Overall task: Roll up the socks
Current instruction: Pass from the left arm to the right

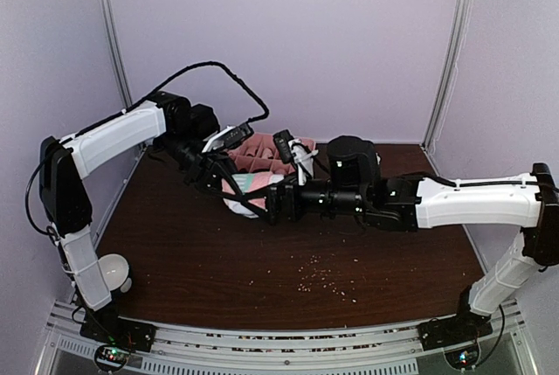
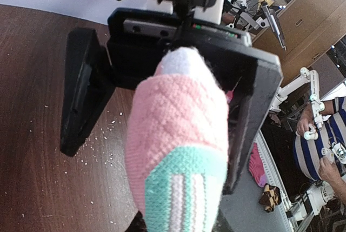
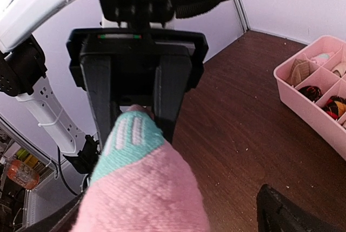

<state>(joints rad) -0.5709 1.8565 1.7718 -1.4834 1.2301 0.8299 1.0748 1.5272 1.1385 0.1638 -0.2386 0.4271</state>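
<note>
Clenched, the left jaws grip the teal-and-white end of the pink sock (image 1: 249, 187). In the right wrist view their two black fingers (image 3: 102, 97) stand close together with that tip pinched between them. The left arm (image 1: 113, 135) stretches from the left edge of the tabletop (image 1: 201, 261) toward its middle, its jaws pointing right.

The pink sock is drawn out between the two arms, near the middle of the tabletop and just in front of the pink tray (image 3: 303, 107). Its body is quilted pink, with a teal patch striped white at the left arm's end and a white tip at the other. Its underside hangs well clear of the wood. The tray holds small bundled things in its compartments, too small to name.

Further right, the right jaws are released and spread wide. In the left wrist view their fingers (image 2: 81, 97) stand on either side of the white tip, one well clear of it and the other close beside it, so they straddle the sock without pinching it. The right arm (image 1: 472, 204) reaches in high above the table from the right edge, facing the left one head-on. Pale crumbs (image 1: 327, 274) are scattered on the wood in front of it.
</note>
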